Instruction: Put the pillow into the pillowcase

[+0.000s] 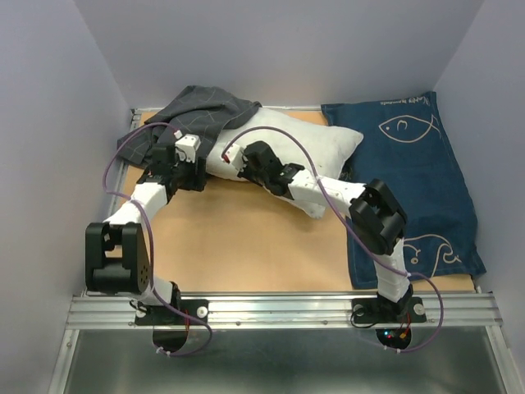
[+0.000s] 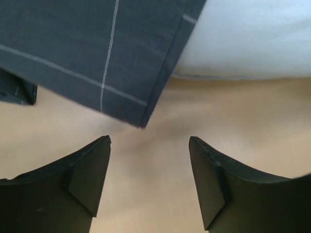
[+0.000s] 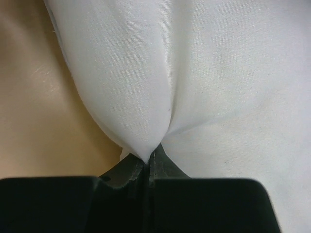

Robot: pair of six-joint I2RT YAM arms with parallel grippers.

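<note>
Pillow (image 1: 287, 148) lies across the far middle of the table (image 1: 246, 246). Its right end reaches onto the edge of the blue fish cloth (image 1: 410, 172), and its left end meets the pillowcase (image 2: 97, 48), which is bunched in the far left corner.

Right gripper (image 3: 147, 162): clamped tight on a pinched fold of the pillow's white cover, with the fabric drawn into a crease at the fingertips.

Left gripper (image 2: 149, 141): jaws spread with nothing between them. A hemmed corner of the pillowcase sits just ahead of the fingertips, apart from them, with bare table beneath.

Step in hand, as judged: securing both items before stuffing. The pillow is gripped; the pillowcase is not yet gripped.

Next move, as judged: the left gripper must advance to the hem and close on one layer only, so that the mouth can be held open while the right arm feeds the pillow in. Catching both layers would seal the opening.

Not established:
- The mouth of the pillowcase is not visible in any view.
- Whether the pillow's left end is already inside the case or merely under it cannot be told.
- The overhead view hides both sets of fingertips behind the wrists.
- The right wrist view shows white fabric and a strip of table, so the exact grip point on the pillow is uncertain.
</note>
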